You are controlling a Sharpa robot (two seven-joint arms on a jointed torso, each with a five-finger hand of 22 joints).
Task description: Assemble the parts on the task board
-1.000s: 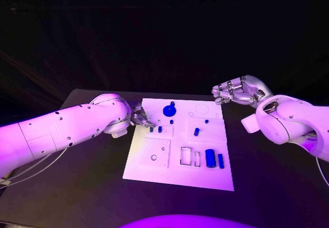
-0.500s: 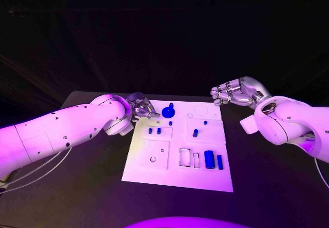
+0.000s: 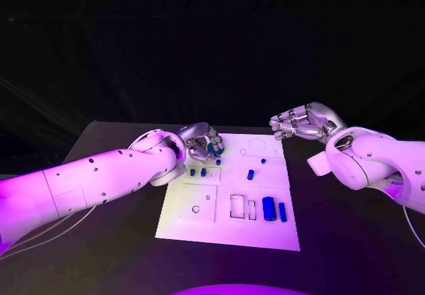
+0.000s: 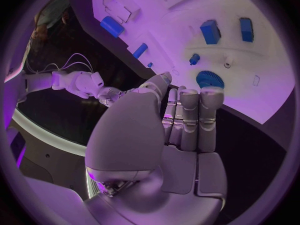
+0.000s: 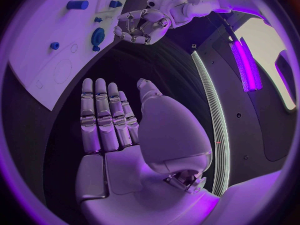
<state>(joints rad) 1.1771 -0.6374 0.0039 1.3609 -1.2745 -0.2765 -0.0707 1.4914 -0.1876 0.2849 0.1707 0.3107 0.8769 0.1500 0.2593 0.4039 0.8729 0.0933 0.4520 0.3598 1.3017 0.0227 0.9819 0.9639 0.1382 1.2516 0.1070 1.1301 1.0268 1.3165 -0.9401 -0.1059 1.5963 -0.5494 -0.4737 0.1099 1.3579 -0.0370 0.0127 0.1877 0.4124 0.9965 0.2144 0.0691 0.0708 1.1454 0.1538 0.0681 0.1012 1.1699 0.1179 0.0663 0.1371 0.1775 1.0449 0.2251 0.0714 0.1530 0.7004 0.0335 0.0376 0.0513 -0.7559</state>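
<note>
The white task board [image 3: 199, 215] lies in the middle of the black table. A blue gear [image 3: 216, 147] stands near its far left corner, with two small blue pegs [image 3: 196, 173] nearer me. My left hand [image 3: 198, 140] hovers over that corner, its fingers stretched side by side with the fingertips [image 4: 210, 96] right at the gear [image 4: 209, 78]; whether they touch it I cannot tell, and nothing lies in the hand. My right hand [image 3: 298, 123] hangs beyond the board's far right corner, off the board [image 5: 44, 60], its palm bare and its fingers [image 5: 103, 120] extended.
Two blue blocks [image 3: 274, 209] lie at the board's near right beside two rectangular slots [image 3: 244, 206]. Small blue pieces [image 3: 252, 173] stand mid-board. A round recess [image 3: 258, 145] is at the far right. Black table surrounds the board.
My left hand has moved from beside the two small pegs, away from me and to the right, up to the blue gear. The right hand has barely moved.
</note>
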